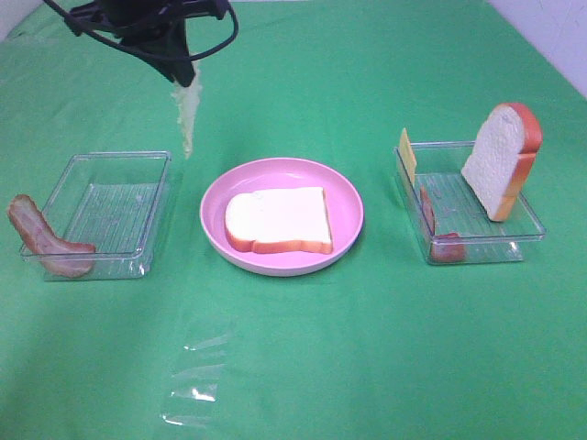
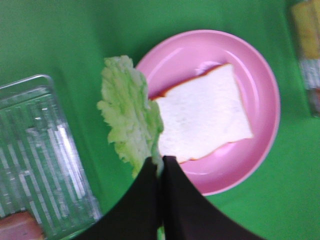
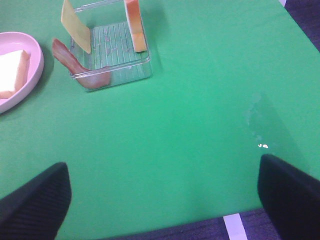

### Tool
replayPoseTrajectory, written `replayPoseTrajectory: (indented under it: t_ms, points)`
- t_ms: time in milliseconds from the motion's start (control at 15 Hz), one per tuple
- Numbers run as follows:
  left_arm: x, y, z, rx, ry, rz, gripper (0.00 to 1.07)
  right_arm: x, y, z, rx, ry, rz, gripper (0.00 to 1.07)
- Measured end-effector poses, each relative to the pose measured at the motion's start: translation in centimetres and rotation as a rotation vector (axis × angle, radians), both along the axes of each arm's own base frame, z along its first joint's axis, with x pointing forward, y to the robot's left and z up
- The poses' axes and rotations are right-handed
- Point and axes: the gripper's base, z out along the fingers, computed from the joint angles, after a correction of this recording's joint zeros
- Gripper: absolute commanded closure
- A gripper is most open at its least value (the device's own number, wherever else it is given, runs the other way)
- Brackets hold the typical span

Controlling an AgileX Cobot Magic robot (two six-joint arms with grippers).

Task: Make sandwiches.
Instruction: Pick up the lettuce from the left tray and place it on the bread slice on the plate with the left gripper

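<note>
A white bread slice [image 1: 278, 220] lies flat on the round pink plate [image 1: 348, 203] at the table's middle; it also shows in the left wrist view [image 2: 202, 114]. My left gripper [image 1: 183, 75] is shut on a pale green lettuce leaf [image 1: 188, 115] and holds it in the air behind the plate's left side; in the left wrist view the leaf [image 2: 130, 114] hangs from the closed fingers [image 2: 160, 162]. A second bread slice [image 1: 503, 158], a yellow cheese slice [image 1: 407, 152] and a bacon strip [image 1: 438, 231] sit in the right tray. My right gripper [image 3: 165, 200] is open, away from them.
A clear tray [image 1: 103, 213] stands at the left with a bacon strip [image 1: 44, 240] leaning over its front left corner. The right clear tray [image 1: 527, 225] stands right of the plate. A clear plastic scrap [image 1: 197, 380] lies on the green cloth near the front.
</note>
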Motion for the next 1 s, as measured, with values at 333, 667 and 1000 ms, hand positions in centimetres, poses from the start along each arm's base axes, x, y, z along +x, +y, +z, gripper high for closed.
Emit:
replayPoseTrajectory:
  t_ms: [333, 667, 1000]
  points:
    - [-2.3, -7.6, -1.9, -0.158, 0.055, -0.151, 1.07, 0.0, 0.0, 0.0, 0.000, 0.000, 0.000, 0.09]
    - [-2.2, -11.2, -6.1, -0.213, 0.087, -0.164, 1.07, 0.0, 0.0, 0.0, 0.000, 0.000, 0.000, 0.09]
    - [-1.1, -12.2, -8.8, -0.282, 0.083, -0.144, 1.07, 0.0, 0.0, 0.0, 0.000, 0.000, 0.000, 0.09]
